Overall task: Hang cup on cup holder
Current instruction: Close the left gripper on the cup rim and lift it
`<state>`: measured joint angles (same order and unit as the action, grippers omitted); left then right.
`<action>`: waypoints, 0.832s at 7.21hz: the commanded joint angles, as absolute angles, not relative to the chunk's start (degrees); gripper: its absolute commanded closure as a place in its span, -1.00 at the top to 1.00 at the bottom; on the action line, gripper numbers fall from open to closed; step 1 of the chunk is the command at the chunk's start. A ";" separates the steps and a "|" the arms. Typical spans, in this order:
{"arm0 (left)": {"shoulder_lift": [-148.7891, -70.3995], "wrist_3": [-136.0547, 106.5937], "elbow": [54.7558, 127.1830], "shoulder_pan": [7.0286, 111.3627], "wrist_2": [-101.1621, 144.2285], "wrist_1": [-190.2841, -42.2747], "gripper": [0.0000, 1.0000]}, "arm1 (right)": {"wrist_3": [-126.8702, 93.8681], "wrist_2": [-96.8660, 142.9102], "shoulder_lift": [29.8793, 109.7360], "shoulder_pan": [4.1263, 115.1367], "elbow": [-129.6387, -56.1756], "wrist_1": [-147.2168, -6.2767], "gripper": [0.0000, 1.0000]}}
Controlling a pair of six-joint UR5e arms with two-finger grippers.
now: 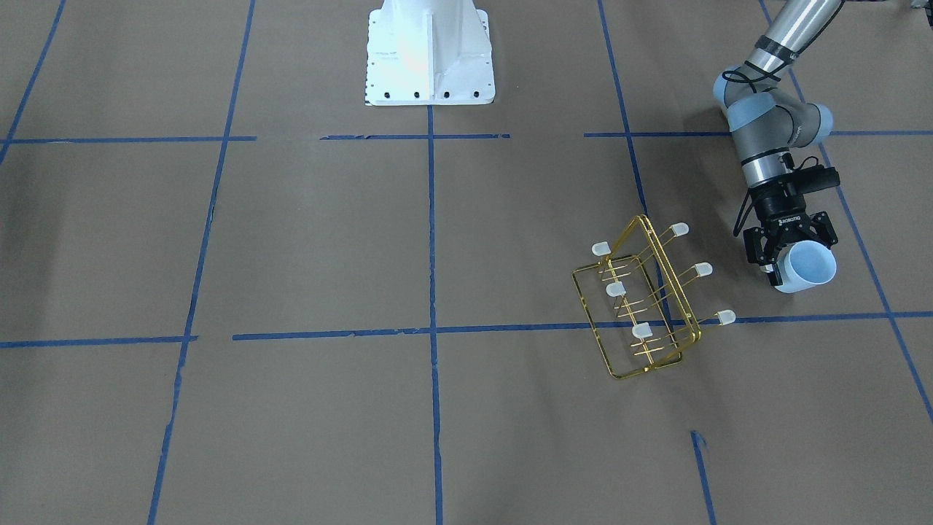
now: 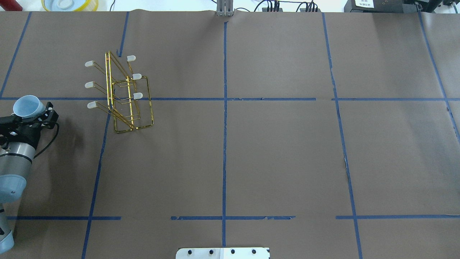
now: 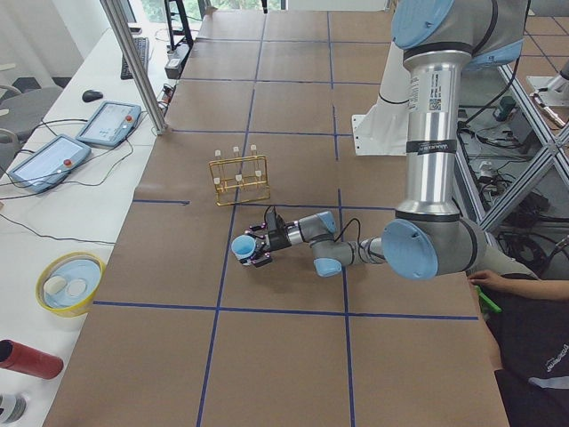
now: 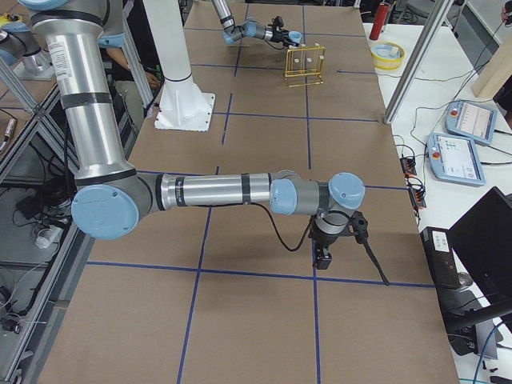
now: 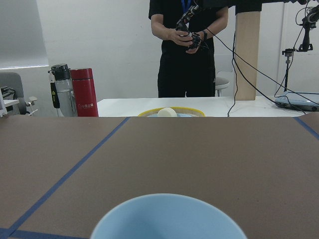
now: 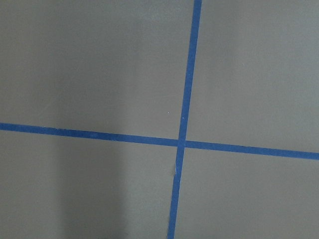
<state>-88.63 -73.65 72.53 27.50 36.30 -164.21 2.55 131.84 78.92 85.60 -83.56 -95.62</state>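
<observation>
Cup near the cup holder, not yet hung.
The cup (image 1: pixel 805 266) stands upright, between the left tool's open fingers, near the cup holder (image 1: pixel 668 275) standing on the worktop (image 1: pixel 291 240). A misaligned mouth could catch a prong (image 1: pixel 703 270) and topple the light frame.

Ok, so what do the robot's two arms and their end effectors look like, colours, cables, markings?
The left arm and right arm are silver metal tubes with grey joints and pale blue round caps. The left end effector and right end effector are black; the left bears small white lettering. A black cable loops off each wrist.
</observation>
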 commanded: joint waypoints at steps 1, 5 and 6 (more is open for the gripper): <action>-88.59 -73.65 70.93 27.34 36.30 -165.41 1.00 | 2.55 131.84 78.93 85.61 -83.58 -95.62 1.00; -89.30 -73.92 70.84 26.98 37.70 -165.41 0.88 | 2.55 131.84 78.93 85.61 -83.58 -95.62 1.00; -89.30 -73.92 70.93 26.98 37.88 -165.76 0.66 | 2.55 131.84 78.93 85.61 -83.58 -95.62 1.00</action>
<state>-89.26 -73.88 70.85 27.01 37.63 -165.51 2.55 131.84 78.93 85.60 -83.58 -95.62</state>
